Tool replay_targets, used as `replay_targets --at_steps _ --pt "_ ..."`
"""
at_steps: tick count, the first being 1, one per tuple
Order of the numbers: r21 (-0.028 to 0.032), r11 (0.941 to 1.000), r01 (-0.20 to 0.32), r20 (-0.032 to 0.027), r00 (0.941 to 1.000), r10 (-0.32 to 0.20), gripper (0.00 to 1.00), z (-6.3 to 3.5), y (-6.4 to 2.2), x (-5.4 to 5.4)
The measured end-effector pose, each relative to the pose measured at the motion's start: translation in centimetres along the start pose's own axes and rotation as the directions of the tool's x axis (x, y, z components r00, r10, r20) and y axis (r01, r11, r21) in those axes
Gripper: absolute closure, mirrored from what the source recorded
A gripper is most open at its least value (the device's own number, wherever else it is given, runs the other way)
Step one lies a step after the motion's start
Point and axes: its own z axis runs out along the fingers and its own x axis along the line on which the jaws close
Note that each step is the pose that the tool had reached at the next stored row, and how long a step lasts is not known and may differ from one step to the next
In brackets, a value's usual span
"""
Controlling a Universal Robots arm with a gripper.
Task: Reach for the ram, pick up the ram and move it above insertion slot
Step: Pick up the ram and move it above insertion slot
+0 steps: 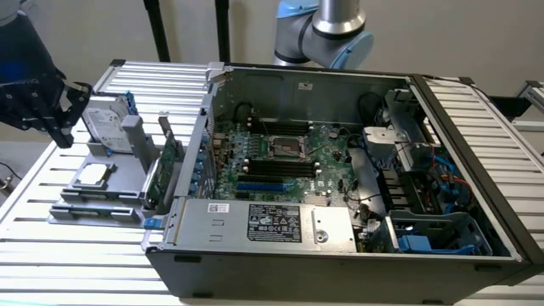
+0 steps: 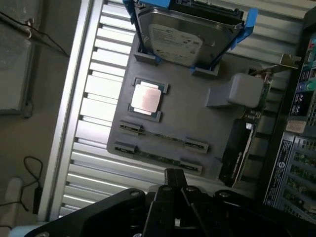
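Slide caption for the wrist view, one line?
Gripper, jaws shut, near the grey tray holding ram, processor and hard drive.

One drive (image 2: pixel 177 42), one processor (image 2: pixel 146 98), two ram sticks (image 2: pixel 158 156)

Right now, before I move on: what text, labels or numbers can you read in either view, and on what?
Nothing is clear enough to quote.
Power supply label: white print on black, too small to read.
White sticker beside it: barcode-like marks, unreadable.
Hard drive label: print blurred.
Expansion card: white lettering, blurred.
Case stickers: too small to read.
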Motion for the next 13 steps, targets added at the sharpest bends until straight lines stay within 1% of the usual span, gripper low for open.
replay_targets --at_steps 2,4,7,9,13 --pt "0.0003 0.9993 0.038 -0.0013 0.9993 -0.038 0.89 0.01 0.00 0.00" --pt "0.0005 0.9973 0.073 -0.0027 0.9973 -0.073 0.89 0.02 0.00 0.00" --pt "0.0008 0.9919 0.127 -0.0047 0.9919 -0.127 0.89 0.04 0.00 0.00" --pt "0.0009 0.9867 0.163 -0.0060 0.9867 -0.163 0.89 0.04 0.00 0.00" --pt "0.0009 0.9721 0.235 -0.0089 0.9721 -0.235 0.89 0.07 0.00 0.00"
